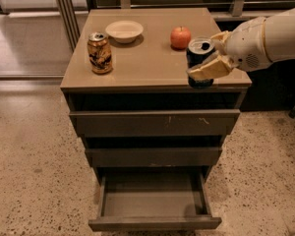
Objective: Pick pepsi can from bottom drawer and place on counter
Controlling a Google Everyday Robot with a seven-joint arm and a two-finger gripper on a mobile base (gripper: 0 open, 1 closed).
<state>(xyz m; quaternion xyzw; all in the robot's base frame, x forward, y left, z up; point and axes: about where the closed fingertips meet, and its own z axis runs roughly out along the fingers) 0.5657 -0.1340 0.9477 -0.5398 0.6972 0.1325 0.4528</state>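
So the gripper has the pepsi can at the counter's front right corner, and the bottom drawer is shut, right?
Not quite. The bottom drawer is open, pulled out with its grey inside showing, as the camera view shows. The rest stands: the gripper is shut on the pepsi can at the counter's front right corner.

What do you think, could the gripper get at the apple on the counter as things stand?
Probably not yet: the gripper is shut on the pepsi can over the front right of the counter. The apple sits just behind, unobstructed.

No legible text, pincer (202,59) — at counter (147,58) edge
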